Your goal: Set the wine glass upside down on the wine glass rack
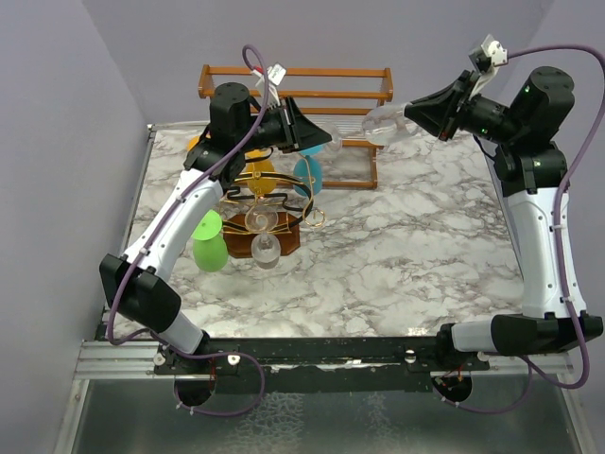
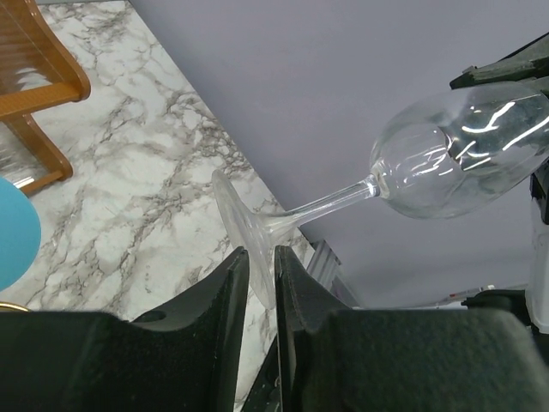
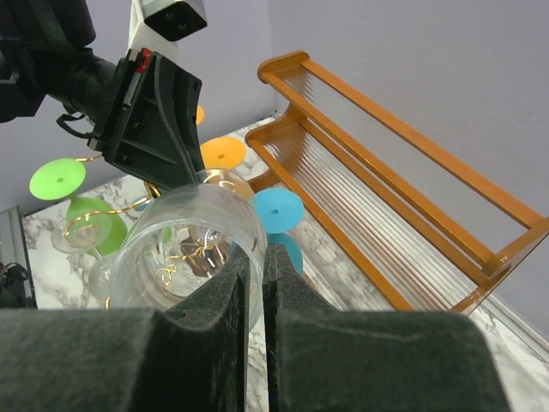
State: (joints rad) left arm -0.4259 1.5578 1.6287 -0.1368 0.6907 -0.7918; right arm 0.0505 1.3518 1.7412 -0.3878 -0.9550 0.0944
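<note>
The setting is a robotics lab test cell, not a home or a shop. Plain lavender-grey partition walls (image 1: 57, 113) close off the left, far and right edges of a marble-patterned worktop (image 1: 406, 255). An aluminium rail (image 1: 123, 357) runs along the near edge and carries the bases of the left arm (image 1: 175, 222) and the right arm (image 1: 534, 246). Purple cables (image 1: 553, 50) run exposed along both arms. A wooden shelf (image 1: 350, 95) stands at the far edge. A wine glass rack (image 1: 269, 184) stands toward the far-left corner.
</note>
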